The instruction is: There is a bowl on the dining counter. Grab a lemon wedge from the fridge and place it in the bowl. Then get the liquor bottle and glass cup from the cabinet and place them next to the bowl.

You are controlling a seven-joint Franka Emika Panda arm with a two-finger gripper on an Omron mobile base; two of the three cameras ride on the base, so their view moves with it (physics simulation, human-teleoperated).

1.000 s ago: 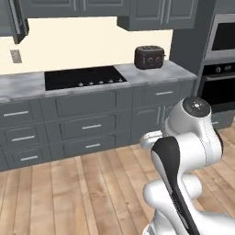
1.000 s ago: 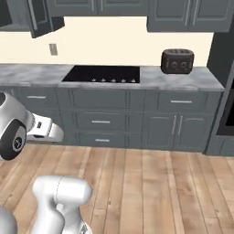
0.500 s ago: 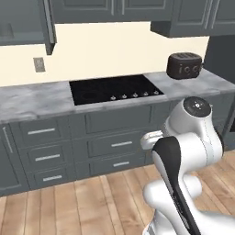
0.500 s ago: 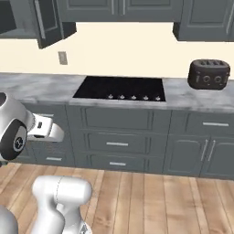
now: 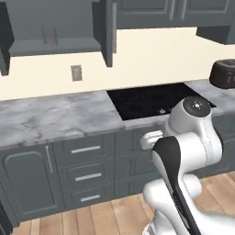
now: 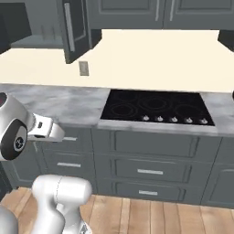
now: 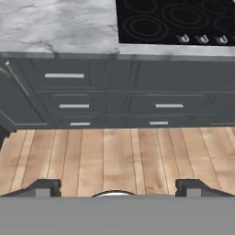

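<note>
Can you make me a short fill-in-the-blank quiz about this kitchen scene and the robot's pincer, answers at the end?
1. The upper cabinet left of the cooktop has its door standing ____.
2. The black cooktop is set into a grey ____ counter.
3. The pincer points down at the wooden ____.
4. The pincer's jaws are ____ and hold nothing.

Missing words: open; marble; floor; open
</note>
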